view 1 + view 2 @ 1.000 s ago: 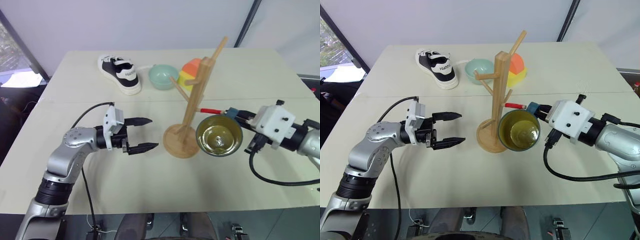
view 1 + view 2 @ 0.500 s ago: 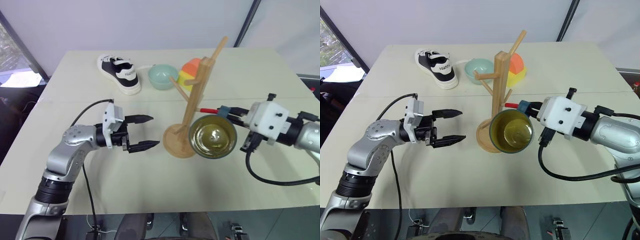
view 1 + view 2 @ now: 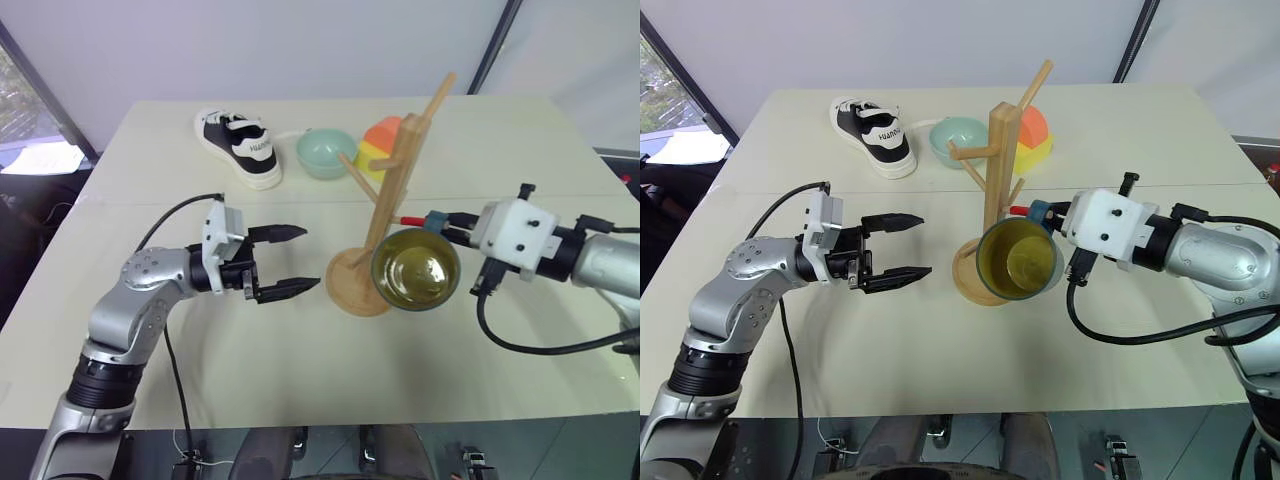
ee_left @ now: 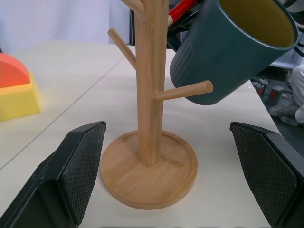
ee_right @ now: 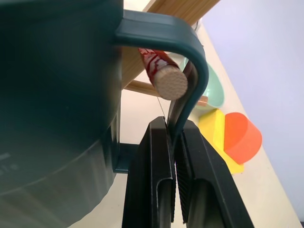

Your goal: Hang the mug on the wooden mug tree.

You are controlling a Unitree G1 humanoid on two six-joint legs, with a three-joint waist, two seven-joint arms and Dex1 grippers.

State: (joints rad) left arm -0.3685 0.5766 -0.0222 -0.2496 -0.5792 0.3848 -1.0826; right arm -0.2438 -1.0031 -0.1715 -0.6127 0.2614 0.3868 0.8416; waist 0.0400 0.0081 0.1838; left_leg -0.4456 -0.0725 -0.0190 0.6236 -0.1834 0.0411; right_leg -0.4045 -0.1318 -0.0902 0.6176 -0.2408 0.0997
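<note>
The mug (image 3: 1018, 260) is held in the air just beside the post of the mug tree (image 3: 990, 215), tipped so that its yellow inside faces up toward the head camera. The right gripper (image 5: 173, 142) is clamped on the mug's handle (image 5: 190, 61), whose thin wall is pinched between the two black fingers. In the right wrist view the red-tipped peg (image 5: 164, 78) is seen inside the loop of the handle, so the threading appears to be under way.

For the step to be done well, the handle should be slid further along the peg toward the post before anything is let go. The mug should then be lowered until the handle's loop is borne by the peg. Only then should the fingers be parted, and they should be drawn back along their own line so that neither handle nor peg is knocked. A lower peg (image 4: 183, 91) lies against or just under the mug's side and could be pushed.

The left gripper (image 3: 278, 262) is held with its fingers wide apart, near the round base (image 4: 147, 171) but not touching it; the base could be steadied by it if the tree tips.

The pale desk (image 3: 300, 370) also carries a black-and-white shoe (image 3: 240, 146), a mint-green bowl (image 3: 326, 152) and an orange-and-yellow block (image 3: 380, 142), all well behind the tree. A light wall is seen beyond the desk, with a dark pole at the right.
</note>
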